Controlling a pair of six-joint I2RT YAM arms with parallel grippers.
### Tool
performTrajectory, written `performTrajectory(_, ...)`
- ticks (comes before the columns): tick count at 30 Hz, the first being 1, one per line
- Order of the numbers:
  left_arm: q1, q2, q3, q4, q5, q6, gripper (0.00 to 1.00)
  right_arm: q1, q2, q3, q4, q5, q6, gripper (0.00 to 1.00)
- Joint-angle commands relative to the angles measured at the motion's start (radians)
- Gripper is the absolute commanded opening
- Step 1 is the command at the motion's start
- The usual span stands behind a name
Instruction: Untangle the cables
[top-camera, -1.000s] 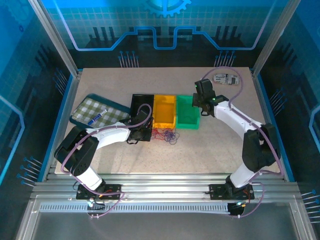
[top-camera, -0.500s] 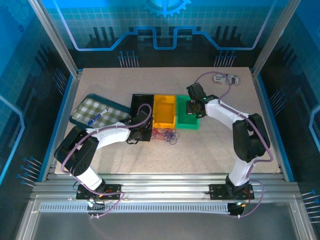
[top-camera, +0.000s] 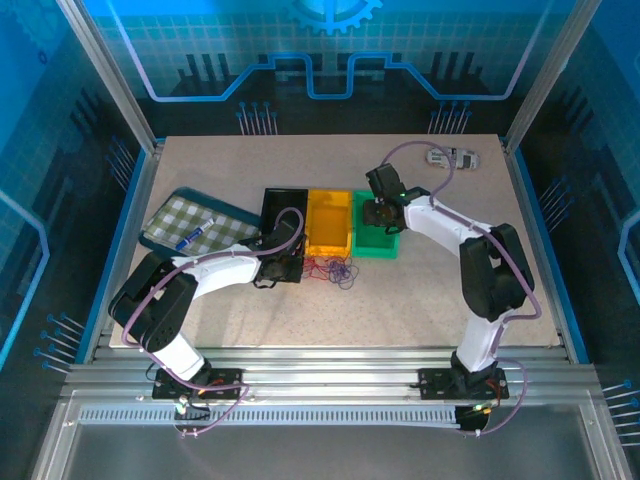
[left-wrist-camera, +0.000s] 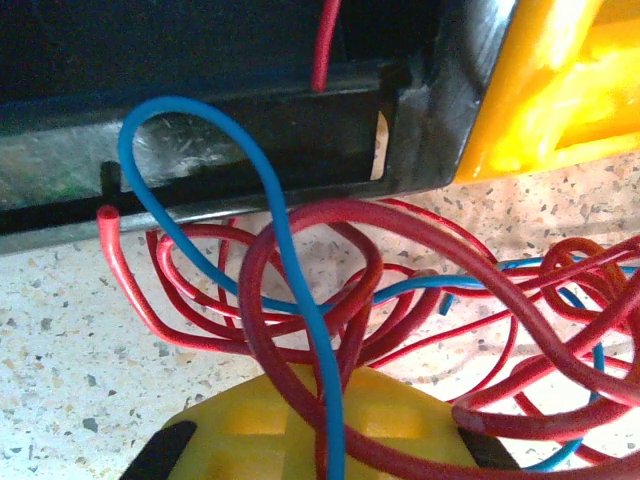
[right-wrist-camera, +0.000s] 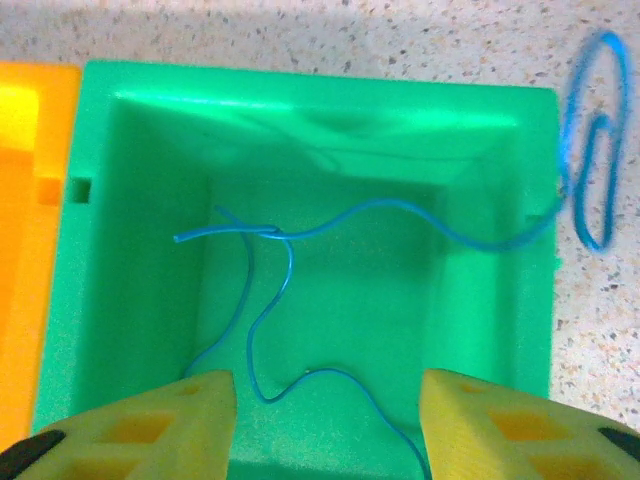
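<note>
Near the black bin (top-camera: 283, 200) and yellow bin (top-camera: 330, 222), the red-and-blue tangle of cables (top-camera: 335, 268) lies on the surface (top-camera: 420, 290), draped over the left fingers (left-wrist-camera: 240, 430); their grip I cannot tell. Right fingers (right-wrist-camera: 150, 420) hang spread over the green bin (right-wrist-camera: 100, 200), where one blue cable (right-wrist-camera: 262, 300) lies.

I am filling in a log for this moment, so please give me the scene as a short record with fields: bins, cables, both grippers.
bins: black bin, yellow bin, green bin, side by side in a row
tangle: red and blue tangle on the table, in front of the black and yellow bins
loose cable: thin blue cable inside the green bin, one part looped out over a wall onto the table
left gripper: shut on strands of the tangle
right gripper: open, above the green bin
</note>
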Motion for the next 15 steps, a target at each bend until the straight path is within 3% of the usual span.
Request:
performTrajectory(1, -0.003, 0.014, 0.034, -0.004, 0.018, 0.03, 0.0, 0.009, -0.095, 0.006, 0.034, 0.059, -0.009, 0.57)
performTrajectory(9, -0.002, 0.018, 0.036, -0.002, 0.028, 0.033, 0.0, 0.009, -0.222, -0.074, 0.131, 0.094, -0.052, 0.61)
performTrajectory(15, -0.002, 0.015, 0.031, 0.001, 0.04, 0.035, 0.0, 0.051, -0.293, -0.188, 0.181, -0.102, -0.156, 0.59)
